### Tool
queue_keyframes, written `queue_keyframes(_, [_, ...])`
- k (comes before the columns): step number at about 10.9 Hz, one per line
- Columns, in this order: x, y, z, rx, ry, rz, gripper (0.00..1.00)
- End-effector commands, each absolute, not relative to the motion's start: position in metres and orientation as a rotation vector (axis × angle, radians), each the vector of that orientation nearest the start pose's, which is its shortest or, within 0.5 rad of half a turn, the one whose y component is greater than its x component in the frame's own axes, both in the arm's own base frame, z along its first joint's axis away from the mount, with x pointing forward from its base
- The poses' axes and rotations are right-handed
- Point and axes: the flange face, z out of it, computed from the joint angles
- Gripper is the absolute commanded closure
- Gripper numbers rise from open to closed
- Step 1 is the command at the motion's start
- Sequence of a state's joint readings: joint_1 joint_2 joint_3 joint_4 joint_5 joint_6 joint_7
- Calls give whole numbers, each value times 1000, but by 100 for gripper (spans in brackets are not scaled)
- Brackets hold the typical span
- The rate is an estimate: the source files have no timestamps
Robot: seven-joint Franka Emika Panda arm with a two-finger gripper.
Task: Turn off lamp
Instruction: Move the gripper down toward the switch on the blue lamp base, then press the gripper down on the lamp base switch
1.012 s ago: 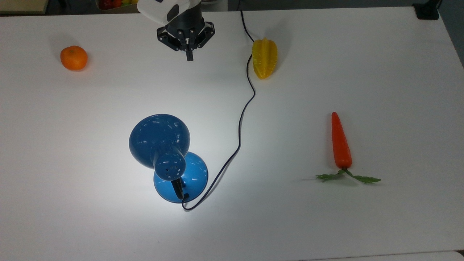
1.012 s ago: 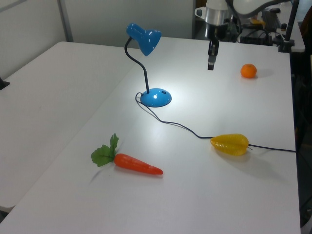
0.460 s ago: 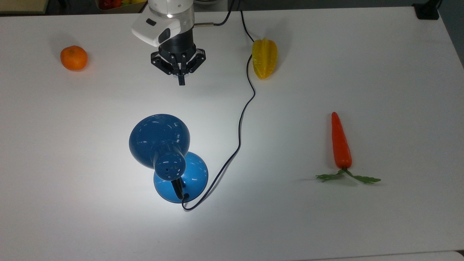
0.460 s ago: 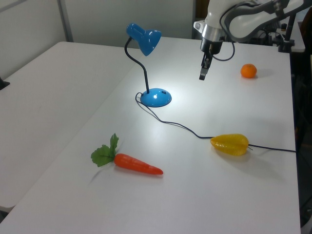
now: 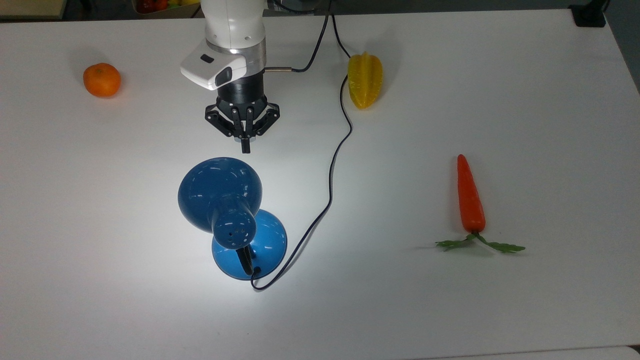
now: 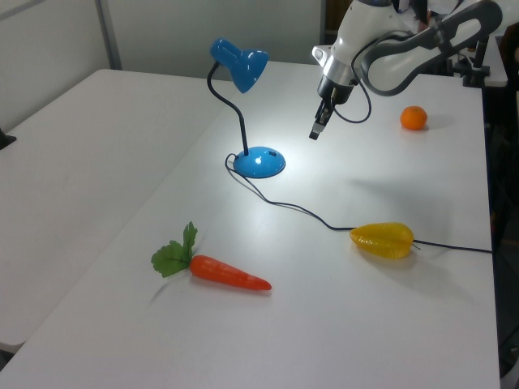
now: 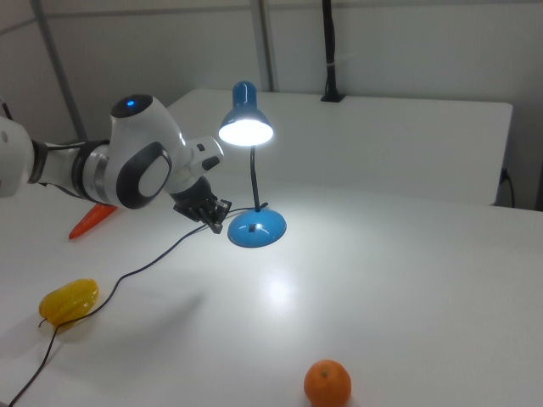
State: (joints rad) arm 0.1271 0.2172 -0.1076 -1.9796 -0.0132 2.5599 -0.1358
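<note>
The blue lamp stands lit on the white table [image 5: 525, 90], casting a bright patch around it. Its bell-shaped shade [image 5: 220, 192] [image 6: 240, 65] [image 7: 246, 119] leans over the round base [image 5: 260, 247] [image 6: 261, 161] [image 7: 257, 229]. A thin black cord [image 5: 330, 180] runs from the base toward the table's far edge. My gripper [image 5: 245, 147] [image 6: 314, 132] [image 7: 215, 222] hangs shut and holds nothing, pointing down. In the top view it is just above the shade's rim. In the left view it hovers above the table, right of the base.
An orange [image 5: 101, 79] lies at the top view's upper left. A yellow starfruit [image 5: 365, 80] lies beside the cord. A carrot [image 5: 470, 197] with green leaves is at the top view's right. The cord loops across the table between lamp and starfruit.
My gripper has moved from the table's far edge toward the lamp, downward in the top view, staying shut. The lamp stays lit and nothing else has moved.
</note>
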Motion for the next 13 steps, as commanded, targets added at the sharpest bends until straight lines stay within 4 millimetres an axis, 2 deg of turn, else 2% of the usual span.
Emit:
queue_keyframes(1, [640,17,381,-3115,-218,-706,100])
queue_keyframes(4, [663,14,372,-3093,-188,-813,100])
queue_keyframes(9, [703,9,359,-3090,-160,-861,100])
queue_keyframes(13, [712,6,337,-3081,-159,-920,100])
